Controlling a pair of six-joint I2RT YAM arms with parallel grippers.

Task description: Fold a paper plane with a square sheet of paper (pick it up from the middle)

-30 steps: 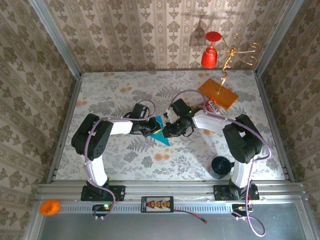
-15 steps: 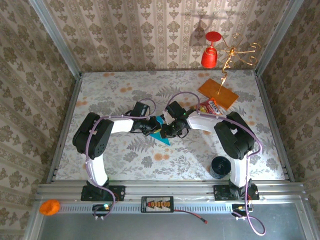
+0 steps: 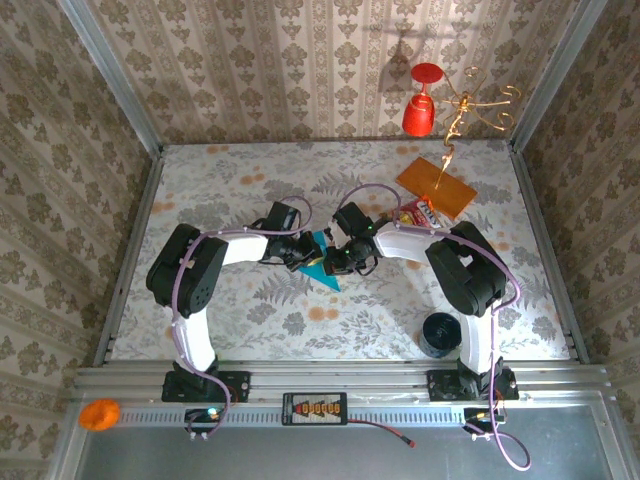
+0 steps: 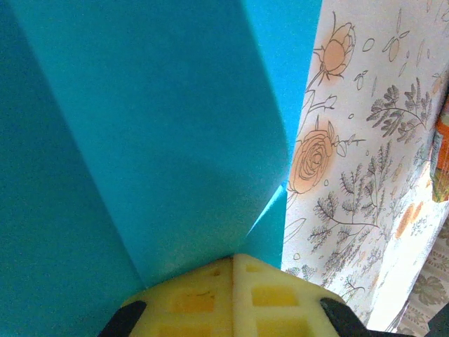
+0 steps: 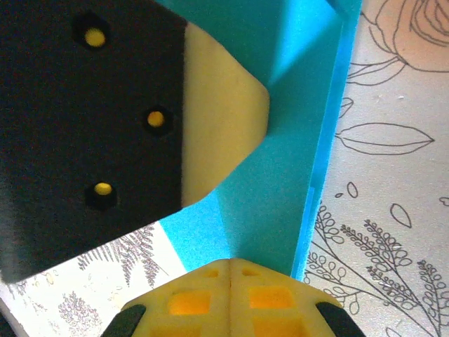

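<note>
top: overhead from the near edge, looking down on the whole floral-print desk (image 3: 220,190)
left wrist: pretty much nose-to-nose with the thin teal-blue folded paper sheet (image 4: 140,140)
right wrist: same closeness
shared: that paper plus desk pattern

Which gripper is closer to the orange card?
Right. The right gripper sits left of the orange card, toward the arm bases; the left gripper is farther left, across the teal paper.

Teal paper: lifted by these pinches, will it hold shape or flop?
Probably floppy: the teal paper is thin, bending in soft panels from the left gripper. Likely very light. Its creases near the right gripper may add slight stiffness.
</note>
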